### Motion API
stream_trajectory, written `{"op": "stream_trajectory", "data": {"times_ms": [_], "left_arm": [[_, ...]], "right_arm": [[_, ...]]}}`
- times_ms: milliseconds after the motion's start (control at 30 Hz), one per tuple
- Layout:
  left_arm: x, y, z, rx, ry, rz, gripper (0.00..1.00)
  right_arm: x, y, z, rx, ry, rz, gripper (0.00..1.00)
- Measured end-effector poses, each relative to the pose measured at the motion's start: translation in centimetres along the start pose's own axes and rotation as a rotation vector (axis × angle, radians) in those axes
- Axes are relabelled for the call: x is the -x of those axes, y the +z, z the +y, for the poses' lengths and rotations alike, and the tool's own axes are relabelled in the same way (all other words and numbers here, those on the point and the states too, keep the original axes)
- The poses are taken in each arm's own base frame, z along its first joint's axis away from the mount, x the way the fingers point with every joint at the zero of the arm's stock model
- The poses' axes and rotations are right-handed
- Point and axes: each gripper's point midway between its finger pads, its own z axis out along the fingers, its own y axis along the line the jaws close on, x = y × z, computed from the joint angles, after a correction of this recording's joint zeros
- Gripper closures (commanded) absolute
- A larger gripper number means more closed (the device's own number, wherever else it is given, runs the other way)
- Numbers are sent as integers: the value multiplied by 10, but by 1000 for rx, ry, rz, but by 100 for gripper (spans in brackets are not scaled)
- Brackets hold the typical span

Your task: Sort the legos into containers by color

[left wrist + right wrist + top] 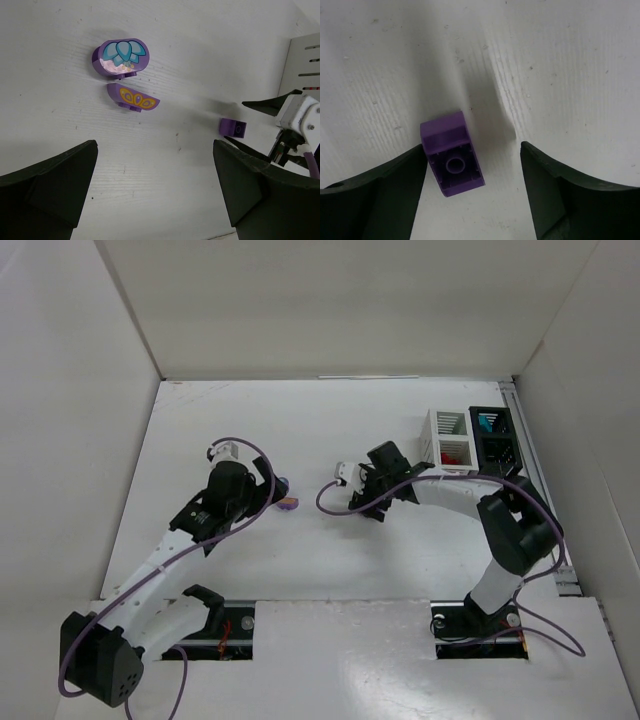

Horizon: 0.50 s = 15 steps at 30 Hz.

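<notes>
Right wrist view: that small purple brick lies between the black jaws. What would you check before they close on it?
1. The purple brick lies between the right jaws: ok.
2. The right jaws stand open wider than the brick: ok.
3. Brick centred and square to the jaws: not ok; it lies skewed, close to one jaw.
4. The left jaws are open and apart from the right ones: ok.
5. A compartment for purple in the white bin or the black bin: cannot tell.
</notes>
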Motion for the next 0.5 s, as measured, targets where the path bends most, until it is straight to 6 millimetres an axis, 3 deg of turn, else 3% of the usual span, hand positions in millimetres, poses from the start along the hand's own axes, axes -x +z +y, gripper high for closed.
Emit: {"op": "stream_trajectory", "data": {"times_ms": [33, 67, 167, 300, 400, 500], "left_arm": [[0, 0, 0, 0, 0, 1, 1], [0, 0, 0, -1, 0, 1, 1], [-1, 0, 0, -4, 0, 2, 1], [-1, -3, 0, -16, -2, -9, 1], [-2, -4, 2, -25, -3, -16, 1], [-1, -4, 0, -32, -4, -23, 1]], "right_arm": [[-1, 0, -2, -10, 3, 6, 27], [-2, -1, -3, -19, 7, 11, 41], [-6, -1, -8, -49, 17, 33, 58], [-9, -13, -11, -87, 38, 33, 64], [0, -44, -24, -157, 62, -18, 66], [3, -100, -61, -313, 133, -97, 66]]}}
